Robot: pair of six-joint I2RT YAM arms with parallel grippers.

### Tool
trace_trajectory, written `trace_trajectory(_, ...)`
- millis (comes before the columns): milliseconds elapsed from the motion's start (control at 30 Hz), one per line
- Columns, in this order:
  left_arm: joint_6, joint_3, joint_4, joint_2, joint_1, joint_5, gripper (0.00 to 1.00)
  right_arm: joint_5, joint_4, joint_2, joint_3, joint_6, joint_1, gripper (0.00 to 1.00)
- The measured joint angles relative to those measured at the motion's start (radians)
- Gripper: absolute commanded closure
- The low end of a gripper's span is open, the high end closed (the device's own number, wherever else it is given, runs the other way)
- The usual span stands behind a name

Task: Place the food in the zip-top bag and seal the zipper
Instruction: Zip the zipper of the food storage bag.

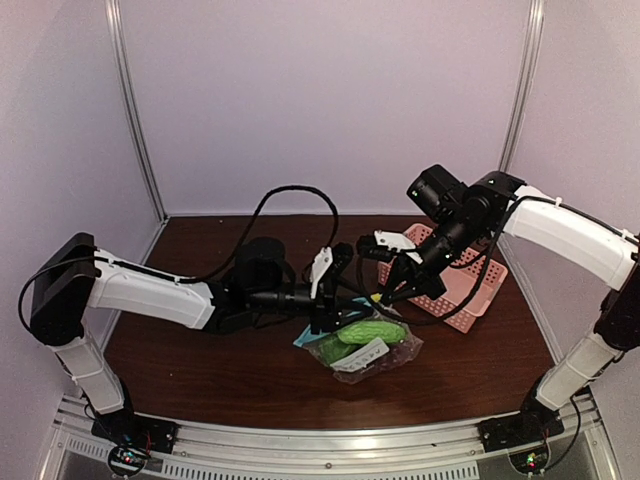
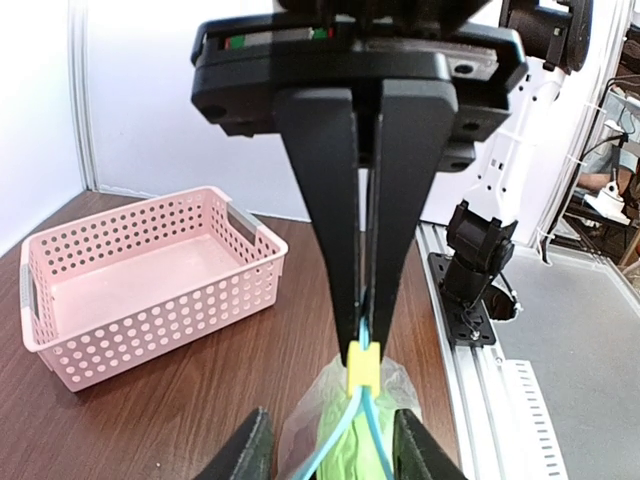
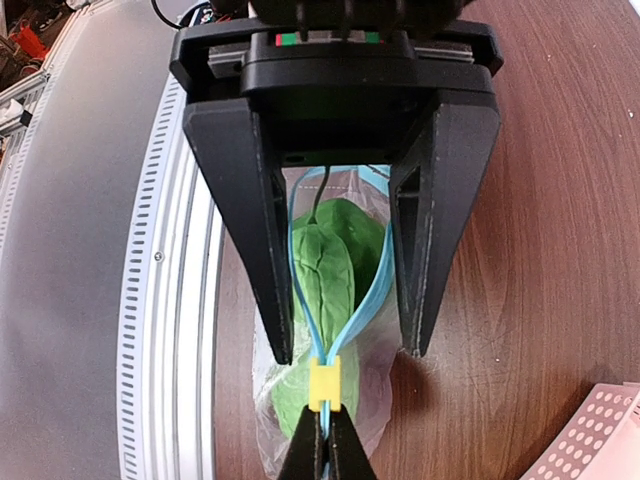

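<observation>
The zip-top bag [image 1: 372, 352] is held up over the brown table between the arms, with green food [image 3: 335, 270] inside it. Its teal-blue zipper [image 3: 303, 285] carries a yellow slider [image 3: 324, 385]. On one side of the slider the two tracks spread apart. My right gripper [image 3: 325, 447] is shut on the joined strip just behind the slider. The same grip shows in the left wrist view, where the right gripper [image 2: 365, 325] meets the slider [image 2: 364, 365]. My left gripper [image 2: 332, 455] is open, one finger on each side of the spread tracks and the bag's mouth. The top view shows the left gripper [image 1: 340, 300] facing the right gripper [image 1: 385, 297] over the bag.
A pink perforated basket [image 1: 470, 288] stands empty at the back right, just behind the right gripper. The aluminium rail [image 3: 175, 300] runs along the near table edge close to the bag. White walls close in the back and sides.
</observation>
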Motion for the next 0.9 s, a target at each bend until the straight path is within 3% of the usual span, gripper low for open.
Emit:
trace_trajectory(767,-0.014,0.057,0.020,0.019,0.000,0.044,1.00,-0.008,0.008,0.000,0.000,-0.003,0.000,1.00)
trace_trajectory(900,-0.014,0.065,0.004,0.020,0.000,0.043,1.00,-0.002,0.009,0.000,0.000,-0.003,-0.002,1.00)
